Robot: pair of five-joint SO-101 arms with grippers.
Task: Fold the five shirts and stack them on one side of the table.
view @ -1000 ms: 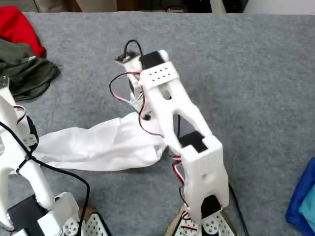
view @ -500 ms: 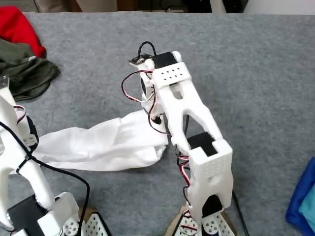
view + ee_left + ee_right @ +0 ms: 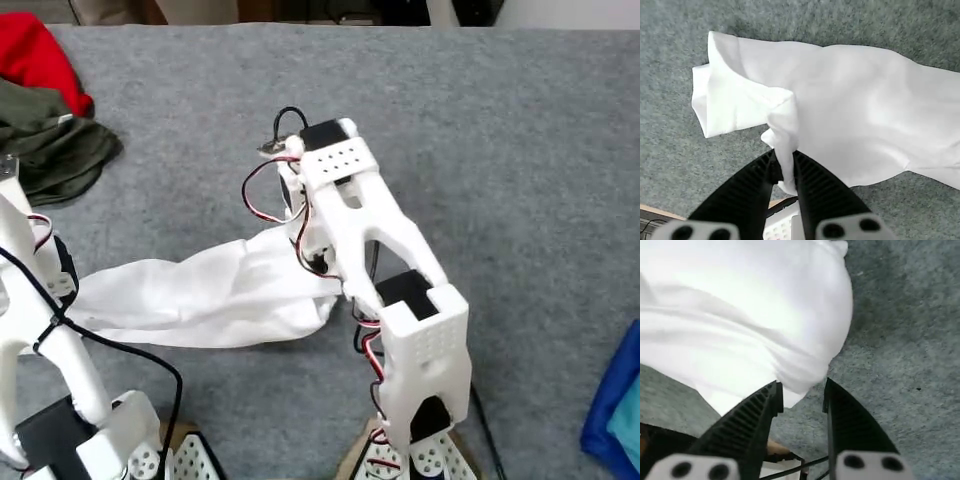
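The white shirt (image 3: 200,295) lies on the grey table (image 3: 500,150), drawn out into a long, rumpled band. It is plain white with soft creases running along its length. In the left wrist view the shirt (image 3: 850,100) shows a folded-over edge and a corner doubled back on itself. In the right wrist view the shirt (image 3: 740,315) ends in a rounded, bunched lobe.

The left gripper (image 3: 784,162) is closed on a pinched ridge of the shirt, and the cloth rises from the table into its jaws. The right gripper (image 3: 802,385) stands with its jaws apart over the shirt's other end. The lobe's rim sits just at the jaw tips, and bare table shows in the gap between them.

From above, the right arm (image 3: 370,230) leans over one end of the shirt and hides that end, along with the gripper below it. The left arm (image 3: 40,330) stands at the shirt's opposite end, with a black cable crossing the cloth there.

Well apart from the shirt, at the far corner beyond the left arm, a green garment (image 3: 50,140) lies crumpled with a red garment (image 3: 35,55) touching it. A blue cloth (image 3: 615,405) lies at the table's edge past the right arm.
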